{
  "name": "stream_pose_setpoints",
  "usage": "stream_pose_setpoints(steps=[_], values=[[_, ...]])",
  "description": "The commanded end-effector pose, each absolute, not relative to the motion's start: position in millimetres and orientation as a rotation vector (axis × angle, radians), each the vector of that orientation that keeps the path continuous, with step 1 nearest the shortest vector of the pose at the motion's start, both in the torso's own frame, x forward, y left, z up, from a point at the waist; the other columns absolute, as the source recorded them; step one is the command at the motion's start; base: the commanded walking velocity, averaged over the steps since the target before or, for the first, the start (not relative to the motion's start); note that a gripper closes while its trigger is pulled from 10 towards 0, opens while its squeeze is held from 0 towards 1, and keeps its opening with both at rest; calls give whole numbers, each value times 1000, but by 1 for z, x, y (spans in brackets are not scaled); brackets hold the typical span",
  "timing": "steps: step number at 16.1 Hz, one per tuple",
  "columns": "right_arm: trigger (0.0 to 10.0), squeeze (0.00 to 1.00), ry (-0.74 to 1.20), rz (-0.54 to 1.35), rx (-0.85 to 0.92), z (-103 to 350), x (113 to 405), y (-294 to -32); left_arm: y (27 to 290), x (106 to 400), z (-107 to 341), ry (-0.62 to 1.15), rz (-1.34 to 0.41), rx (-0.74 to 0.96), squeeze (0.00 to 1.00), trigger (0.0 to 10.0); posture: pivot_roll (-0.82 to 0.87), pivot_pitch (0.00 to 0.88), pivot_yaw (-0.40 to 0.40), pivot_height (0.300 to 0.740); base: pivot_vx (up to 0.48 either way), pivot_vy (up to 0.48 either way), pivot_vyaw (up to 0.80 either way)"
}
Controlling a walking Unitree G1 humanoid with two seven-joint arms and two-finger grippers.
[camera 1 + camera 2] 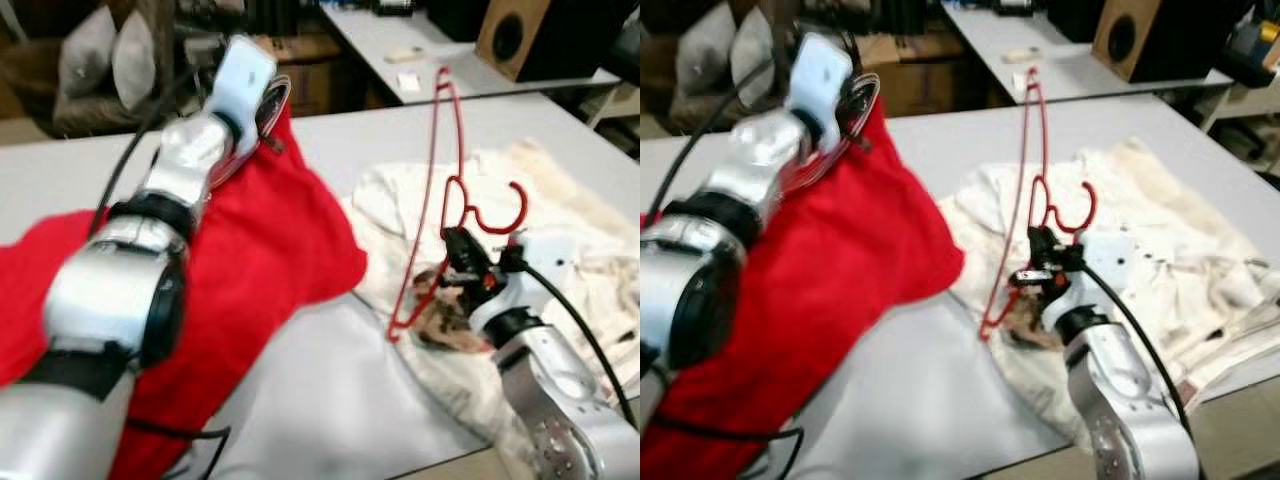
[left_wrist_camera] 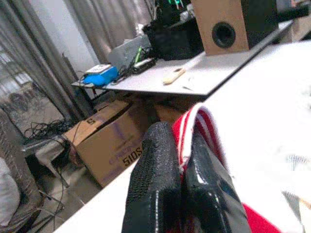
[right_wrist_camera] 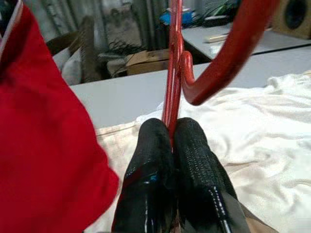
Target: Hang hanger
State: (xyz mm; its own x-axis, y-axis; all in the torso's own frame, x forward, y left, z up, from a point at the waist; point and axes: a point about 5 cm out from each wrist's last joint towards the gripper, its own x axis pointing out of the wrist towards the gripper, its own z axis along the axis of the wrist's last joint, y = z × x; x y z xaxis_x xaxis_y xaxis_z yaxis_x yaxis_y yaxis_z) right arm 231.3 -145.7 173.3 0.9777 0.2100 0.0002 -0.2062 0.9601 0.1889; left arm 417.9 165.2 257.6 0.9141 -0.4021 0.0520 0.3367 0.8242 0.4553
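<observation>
Right wrist view shows the right gripper (image 3: 171, 141) squeezed tight on the red hanger (image 3: 173, 73), with the thin wire pinched between its two black fingers. The hanger is up off the grey table (image 1: 330, 400), above the white cloth (image 1: 560, 210). It stands almost straight up, leaning a little. Its long side runs up and down, one end points up and away from the robot, and its hook (image 1: 497, 210) curls out sideways next to the gripper. The left gripper (image 2: 182, 165) is pinched shut on the collar of the red shirt (image 1: 250, 260) and holds it up. I think the job is just starting: both things are held, but the hanger is not inside the shirt and nothing is hung yet.
</observation>
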Motion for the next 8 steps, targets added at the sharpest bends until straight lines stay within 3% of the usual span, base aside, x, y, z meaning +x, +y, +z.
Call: stream_pose_setpoints(steps=[1,2,3,6,8], values=[[10000,0,20,251,199,176,230,-141,183,417,269,-162,-359,464,0,10000,47,0,-7,740,0,0,0],[10000,0,22,262,198,176,230,-140,196,414,262,-119,-364,509,0,10000,51,0,-15,740,0,0,0],[10000,0,23,277,197,176,231,-139,212,409,259,-88,-362,541,1000,10000,57,0,-23,740,0,0,0],[10000,0,26,298,197,177,231,-137,231,399,249,40,-459,586,1000,10000,64,0,-30,740,0,0,0],[10000,0,35,311,197,176,233,-136,248,384,252,180,-639,552,1000,10000,68,0,-33,740,0,0,0]])
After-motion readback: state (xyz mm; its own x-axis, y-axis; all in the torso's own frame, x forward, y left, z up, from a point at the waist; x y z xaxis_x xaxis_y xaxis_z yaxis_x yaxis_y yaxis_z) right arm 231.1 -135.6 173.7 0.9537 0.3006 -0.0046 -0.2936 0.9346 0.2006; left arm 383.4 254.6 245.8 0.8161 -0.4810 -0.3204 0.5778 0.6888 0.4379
